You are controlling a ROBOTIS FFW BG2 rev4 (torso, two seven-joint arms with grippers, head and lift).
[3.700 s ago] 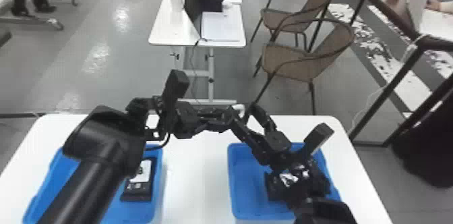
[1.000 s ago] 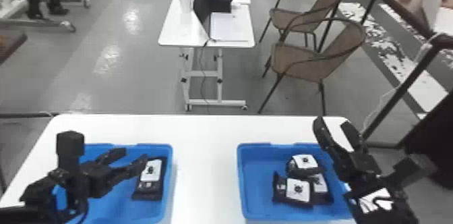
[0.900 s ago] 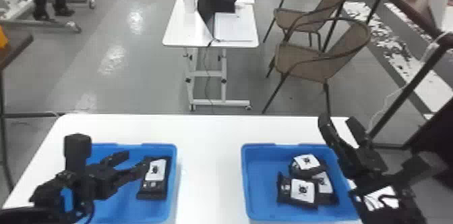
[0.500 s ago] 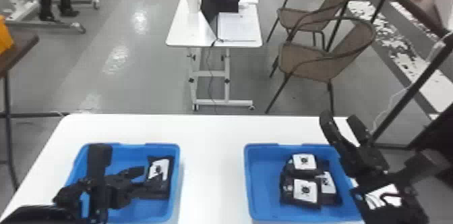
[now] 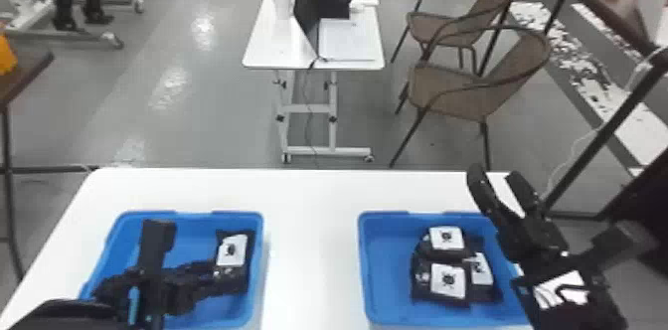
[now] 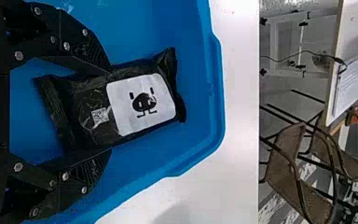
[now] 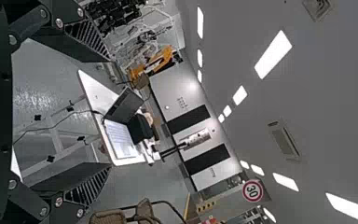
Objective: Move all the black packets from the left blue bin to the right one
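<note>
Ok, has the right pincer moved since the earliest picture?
Yes, rightward: in the head view the right pincer was by the right bin's left side, now hangs by its right side.

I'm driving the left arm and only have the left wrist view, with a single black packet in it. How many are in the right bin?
Observer: Three packets show in the right bin in the head view.
Operator: Where's the right pincer?
Observer: The head view has the right pincer by that bin's right-hand edge, fingers spread.
Operator: Holding a packet?
Observer: No, it's empty in the right wrist view.
</note>
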